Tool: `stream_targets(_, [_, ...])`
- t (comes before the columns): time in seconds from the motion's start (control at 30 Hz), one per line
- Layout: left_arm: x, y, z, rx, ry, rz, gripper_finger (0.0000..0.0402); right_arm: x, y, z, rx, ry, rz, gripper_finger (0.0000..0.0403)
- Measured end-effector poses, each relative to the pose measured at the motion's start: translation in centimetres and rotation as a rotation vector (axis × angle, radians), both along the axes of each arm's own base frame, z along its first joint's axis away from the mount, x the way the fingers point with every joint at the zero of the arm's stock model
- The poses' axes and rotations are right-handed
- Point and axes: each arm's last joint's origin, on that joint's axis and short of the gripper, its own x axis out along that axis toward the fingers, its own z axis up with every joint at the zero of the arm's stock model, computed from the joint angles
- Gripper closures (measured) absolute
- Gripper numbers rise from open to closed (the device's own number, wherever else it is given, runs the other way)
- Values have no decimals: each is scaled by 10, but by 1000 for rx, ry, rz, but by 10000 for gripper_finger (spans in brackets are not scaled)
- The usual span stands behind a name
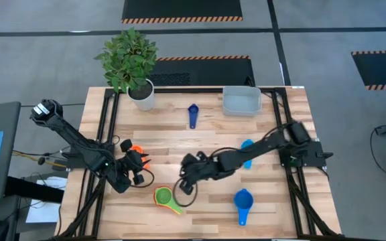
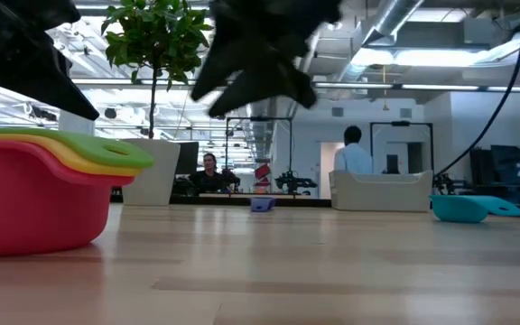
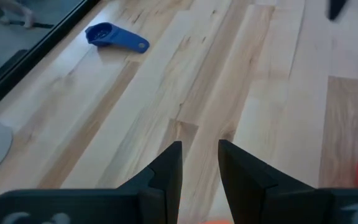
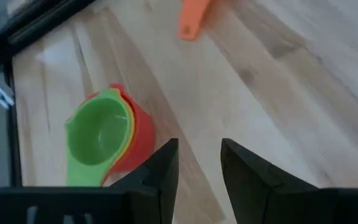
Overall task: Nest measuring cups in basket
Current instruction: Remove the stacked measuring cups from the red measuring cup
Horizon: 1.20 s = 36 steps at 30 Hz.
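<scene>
Just beside the right gripper (image 4: pixel 199 163), whose fingers stand slightly apart and empty, sits the nested stack of green, yellow and red measuring cups (image 4: pixel 107 135). I'd say a cup has just been added. Next it needs another loose cup; the basket (image 1: pixel 241 101) is well apart.

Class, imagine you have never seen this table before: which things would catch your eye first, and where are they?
First, the bright stack of green, yellow and red measuring cups at the table's front, just beside the right hand, whose fingers are apart and empty. Next, the leafy plant in its white pot at the back left corner, and the grey-blue basket at the back edge, right of centre.
</scene>
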Motion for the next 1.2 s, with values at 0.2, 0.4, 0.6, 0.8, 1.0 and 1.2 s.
stream_targets(0.2, [0, 0, 0, -14, -8, 9, 308, 35, 13, -5, -56, 10, 123, 232])
stream_targets(0.4, [0, 0, 0, -23, -10, 16, 308, 55, 19, -27, -143, 78, 198, 198])
stream_targets(0.6, [0, 0, 0, -19, -12, 18, 308, 67, 25, -45, -121, 94, 280, 194])
stream_targets(0.8, [0, 0, 0, -17, -11, 17, 308, 69, 26, -48, -121, 109, 283, 224])
stream_targets(1.0, [0, 0, 0, -16, -10, 17, 308, 69, 23, -47, -123, 119, 277, 294])
stream_targets(1.2, [0, 0, 0, -15, -9, 17, 308, 68, 19, -46, -125, 136, 270, 383])
